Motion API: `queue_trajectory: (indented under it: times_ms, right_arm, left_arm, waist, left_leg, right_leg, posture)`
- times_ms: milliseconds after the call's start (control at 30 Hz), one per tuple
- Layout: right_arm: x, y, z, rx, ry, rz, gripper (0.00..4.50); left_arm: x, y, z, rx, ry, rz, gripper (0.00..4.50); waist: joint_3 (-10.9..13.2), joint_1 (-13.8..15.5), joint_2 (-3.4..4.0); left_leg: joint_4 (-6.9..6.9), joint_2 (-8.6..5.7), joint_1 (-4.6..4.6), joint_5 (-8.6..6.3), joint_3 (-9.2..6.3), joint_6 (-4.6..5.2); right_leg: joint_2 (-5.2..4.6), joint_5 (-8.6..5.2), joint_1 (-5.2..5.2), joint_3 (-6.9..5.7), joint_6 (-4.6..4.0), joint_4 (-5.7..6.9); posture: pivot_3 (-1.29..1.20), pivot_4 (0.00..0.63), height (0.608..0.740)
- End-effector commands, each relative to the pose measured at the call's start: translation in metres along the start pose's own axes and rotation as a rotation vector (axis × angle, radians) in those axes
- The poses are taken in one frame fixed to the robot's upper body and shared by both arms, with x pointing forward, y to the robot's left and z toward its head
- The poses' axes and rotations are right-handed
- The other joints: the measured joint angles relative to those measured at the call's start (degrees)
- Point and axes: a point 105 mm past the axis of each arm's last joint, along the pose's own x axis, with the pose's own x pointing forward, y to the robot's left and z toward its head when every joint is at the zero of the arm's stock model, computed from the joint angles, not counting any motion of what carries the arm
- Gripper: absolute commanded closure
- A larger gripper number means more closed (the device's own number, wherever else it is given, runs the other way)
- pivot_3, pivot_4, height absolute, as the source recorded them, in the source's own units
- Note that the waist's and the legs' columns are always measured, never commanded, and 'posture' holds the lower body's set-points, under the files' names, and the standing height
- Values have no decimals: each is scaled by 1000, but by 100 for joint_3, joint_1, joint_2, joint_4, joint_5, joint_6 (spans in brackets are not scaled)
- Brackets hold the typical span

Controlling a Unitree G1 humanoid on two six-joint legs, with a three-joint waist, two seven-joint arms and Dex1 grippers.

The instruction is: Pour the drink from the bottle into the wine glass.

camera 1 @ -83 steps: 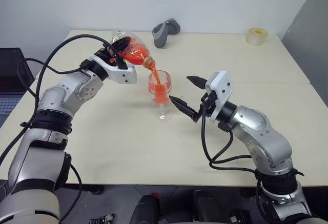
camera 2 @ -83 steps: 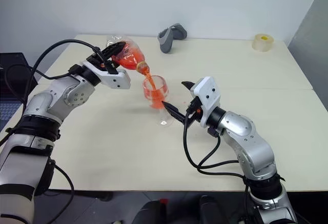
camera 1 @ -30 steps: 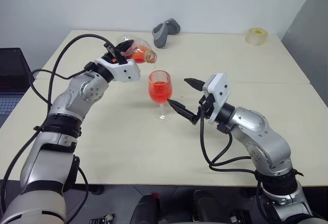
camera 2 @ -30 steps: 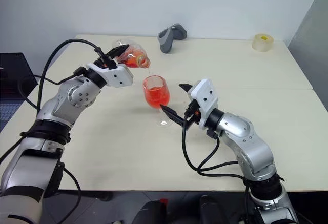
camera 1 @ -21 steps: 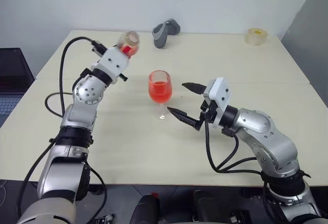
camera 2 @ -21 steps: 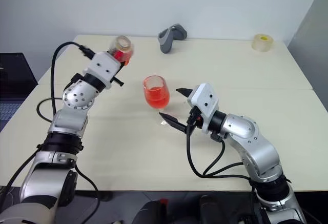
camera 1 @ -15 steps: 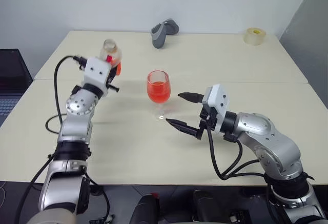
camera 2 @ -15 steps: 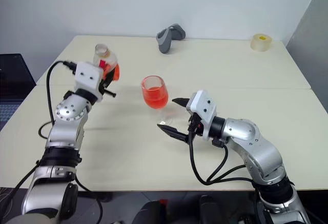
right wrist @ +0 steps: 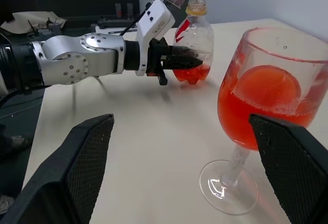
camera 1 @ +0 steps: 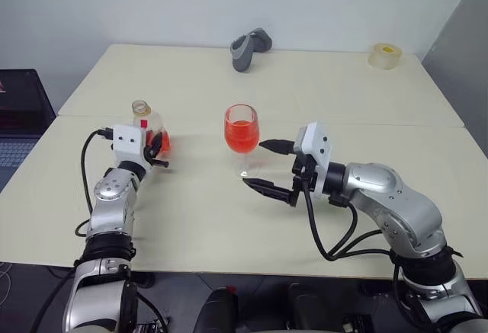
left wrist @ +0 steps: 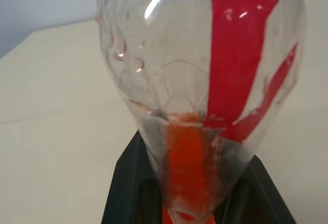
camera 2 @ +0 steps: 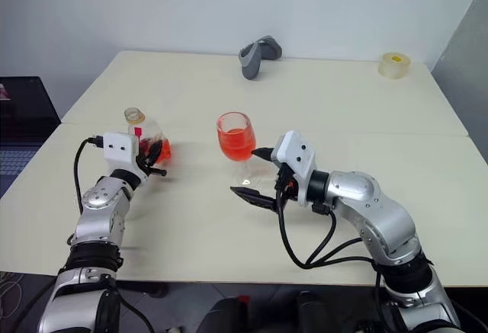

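Two vessels stand upright on the table, drink in both.

Most of the red drink (camera 1: 241, 134) sits in the wine glass (camera 1: 242, 137) near the middle of the cream table (camera 1: 366, 97). Off to its left, the bottle (camera 2: 144, 136) is upright with a little red at its base, pinched low by the left gripper (camera 2: 152, 152). Just right of the glass stem, the right gripper (camera 1: 265, 167) is spread wide and empty.

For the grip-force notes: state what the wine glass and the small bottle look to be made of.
Clear stemmed wine glass: looks like glass, smooth and glossy, with sharp highlights on its thin rim and round foot. Small clear bottle with red label strip: probably thin plastic; the left wrist view shows moulded dimples and creases in its wall.
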Motion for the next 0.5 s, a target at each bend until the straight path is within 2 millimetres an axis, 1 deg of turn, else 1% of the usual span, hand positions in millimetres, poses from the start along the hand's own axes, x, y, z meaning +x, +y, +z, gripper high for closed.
queue_trajectory:
  times_ms: [33,233,300,500]
  right_arm:
    - [-1,8,9,-28,-28,37,0]
    - [0,4,9,-29,-28,35,0]
    - [0,4,9,-29,-28,35,0]
    - [-2,6,10,-34,-27,35,0]
  left_arm:
    - [4,7,7,-26,-13,7,3754]
    - [8,5,3,-22,0,-12,3754]
    - [8,4,2,-24,-2,-17,3021]
    - [5,1,0,-47,-17,-39,1028]
  waist:
    - [0,-1,0]
    - [-1,4,-1]
    - [-2,7,-1]
    - [-2,-3,-1]
  left_leg:
    - [0,0,0,0,0,0]
    - [0,-2,2,0,-1,0]
    - [1,-2,2,0,-2,0]
    - [0,-1,2,0,-1,0]
  right_leg:
    - [0,0,0,0,0,0]
    - [0,0,2,-2,0,1]
    - [0,0,2,-3,0,2]
    - [0,0,2,-1,0,1]
  posture:
    - [0,150,740]
    - [0,150,740]
    - [0,150,740]
    - [0,150,740]
